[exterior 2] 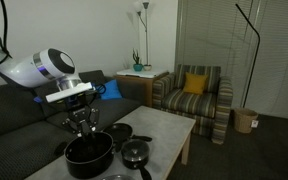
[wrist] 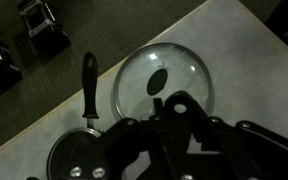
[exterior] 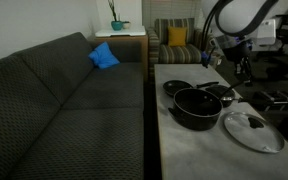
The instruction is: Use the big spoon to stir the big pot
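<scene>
1. The big pot point(exterior: 196, 108) sits on the desk point(exterior: 184, 152), mid-desk in an exterior view, with a small pan point(exterior: 177, 88) just beyond it on the far left and the glass lid point(exterior: 252, 131) near and to its right.
2. The hand point(exterior: 242, 68) hangs in the air, up off the desk, to the right of the pot and on the far side of the lid.
3. Wrist view: the hand point(wrist: 174, 105) looks down at a slant onto the glass lid point(wrist: 196, 62). There's a dark oval point(wrist: 157, 80) over the lid's middle. It is the lid's knob.
4. The fingers are all dark shapes, so whether they are wide, narrow or clamped on something, I cannot tell.
5. I can pick the spoon out in the second exterior view, but I cannot tell whether it is held in the fingers.
6. My read is that the stirring is about to start or just begun, since the spoon reaches into the pot.
7. Next, if the spoon is in the hand, it should swing left over the pot, drop the bowl inside and circle clear of the rim. If not, find the spoon's handle first.
</scene>
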Controlling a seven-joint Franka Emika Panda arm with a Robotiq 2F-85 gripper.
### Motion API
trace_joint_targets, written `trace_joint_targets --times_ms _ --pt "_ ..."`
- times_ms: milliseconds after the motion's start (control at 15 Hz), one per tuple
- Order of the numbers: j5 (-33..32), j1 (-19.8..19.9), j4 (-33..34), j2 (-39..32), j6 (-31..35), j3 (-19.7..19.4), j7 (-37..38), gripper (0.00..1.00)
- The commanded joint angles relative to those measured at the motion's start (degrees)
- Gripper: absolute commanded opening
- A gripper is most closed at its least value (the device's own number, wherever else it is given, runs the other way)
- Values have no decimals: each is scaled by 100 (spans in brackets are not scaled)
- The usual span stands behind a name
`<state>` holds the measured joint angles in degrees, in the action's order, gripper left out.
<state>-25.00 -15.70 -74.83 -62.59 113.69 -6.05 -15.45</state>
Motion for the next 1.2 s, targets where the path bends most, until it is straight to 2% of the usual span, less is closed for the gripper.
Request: trace_joint_targets --times_ms 0,200,400,800,1133 --pt "-224 -29 624 -295 -958 131 -160 7" --pt "-265 -23 1093 -577 -1474 298 -418 7" --pt "-248 -30 1557 -918 -1603 464 -771 7" --pt "-113 6 2115 -1336 -1399 692 -1291 7" --pt "-76 -18 2392 -1508 -1360 739 -1516 7"
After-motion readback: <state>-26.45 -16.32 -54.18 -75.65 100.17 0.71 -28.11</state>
